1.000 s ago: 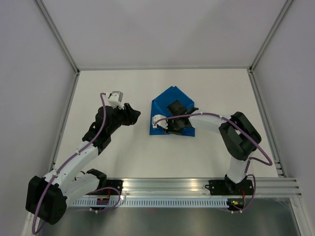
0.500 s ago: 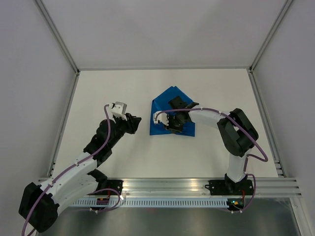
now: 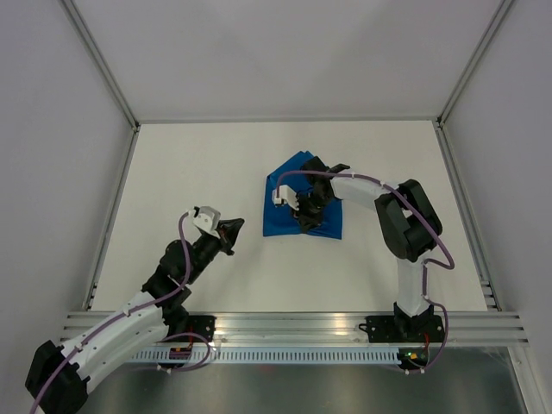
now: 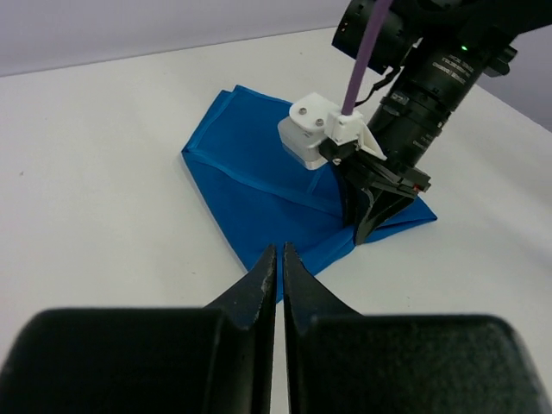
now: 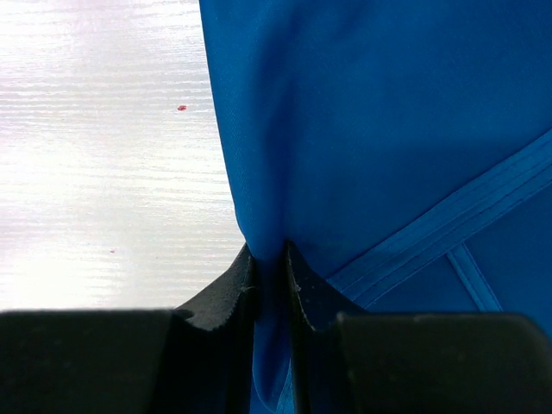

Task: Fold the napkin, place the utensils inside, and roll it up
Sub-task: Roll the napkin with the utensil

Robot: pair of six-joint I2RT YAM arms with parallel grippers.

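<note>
In the lower left of the top view, the left gripper (image 3: 231, 230) hangs over bare surface (image 3: 181, 172), just beside the napkin's left edge. Its own camera shows the two black fingers (image 4: 259, 280) pressed together with nothing between them, so it is clenched and empty (moving, clear of the cloth, while the other arm holds still, by my reading).

Beyond it, at the centre of the frame, the napkin (image 3: 280, 222) lies already folded into a flat, roughly house-shaped packet whose point aims at the top of the frame. The right gripper (image 3: 304, 210) stands on the packet, pointing down. The right wrist view shows a ridge of blue fabric (image 5: 388, 112) caught between its fingers (image 5: 228, 289), so it is grasping a fold of the napkin. That hold looks meant to lift or drag a layer, for a further fold or to start the roll.

The knife cannot be found in any view, and I cannot tell whether it sits under the cloth or lies out of frame. From above, the right gripper and its white camera housing (image 3: 280, 194) cover the middle of the packet. The right wrist view is so close that only a stitched hem (image 5: 448, 220) and a strip of surface at the left show. How many layers are pinched is unclear.
</note>
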